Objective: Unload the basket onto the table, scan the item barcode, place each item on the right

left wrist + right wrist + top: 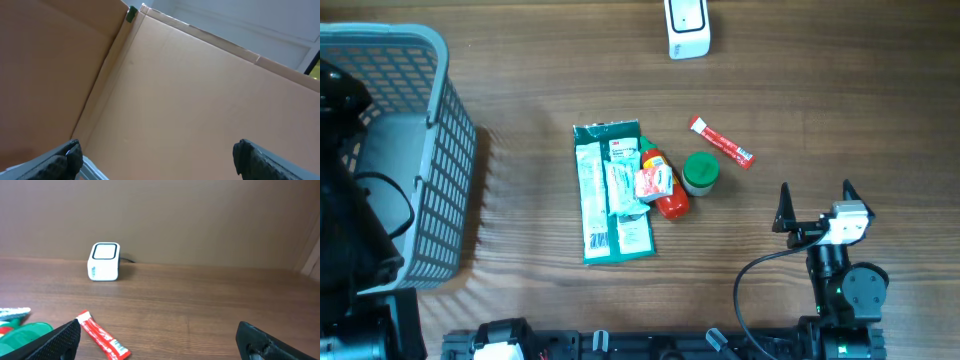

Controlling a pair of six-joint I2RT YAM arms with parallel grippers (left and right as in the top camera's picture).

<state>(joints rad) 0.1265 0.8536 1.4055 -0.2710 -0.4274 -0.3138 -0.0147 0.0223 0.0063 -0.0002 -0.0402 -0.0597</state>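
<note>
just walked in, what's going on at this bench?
Nothing is held yet. The right hand sits open at the near right of the table, short of the items in the middle: a green packet, a red bottle, a green-lidded jar and a red sachet. The white scanner stands at the far edge. The left hand is open too, facing a cardboard wall. A grey basket stands at the left.

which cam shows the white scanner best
Right wrist view: the white scanner sits whole, its dark-framed window visible. Overhead crops it at the frame's top edge. Left wrist shows mostly cardboard, no scanner.
</note>
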